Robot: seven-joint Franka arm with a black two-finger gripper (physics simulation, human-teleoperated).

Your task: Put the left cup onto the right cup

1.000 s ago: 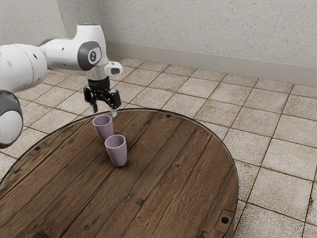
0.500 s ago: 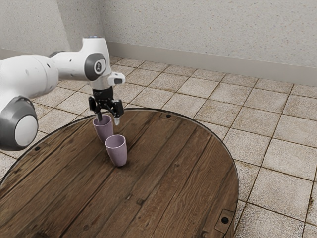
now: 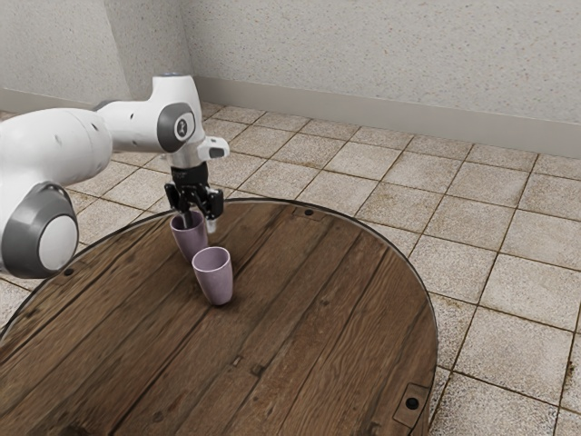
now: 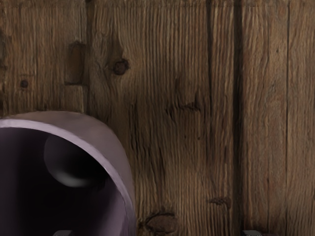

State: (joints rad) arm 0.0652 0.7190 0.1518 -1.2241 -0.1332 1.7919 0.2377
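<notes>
My black two-finger gripper [image 3: 198, 219] is down at the top of the small purple cup at the back [image 3: 189, 243]. My fingers are apart. One finger is over the inside of the cup and the other is just outside it, with the side of the rim nearer the exterior view's right between them. They are not squeezing it.

This cup stands the right way up on the round brown wooden table [image 3: 318, 318], near the table's far edge. The other small purple cup [image 3: 213, 277] stands just in front of it, a little toward the exterior view's right. The two cups are very close together.

From my hand I look down into the dark inside of the back cup [image 4: 101, 140]. Its rim curves right below me, with the wooden planks [image 4: 197, 123] beside it.
</notes>
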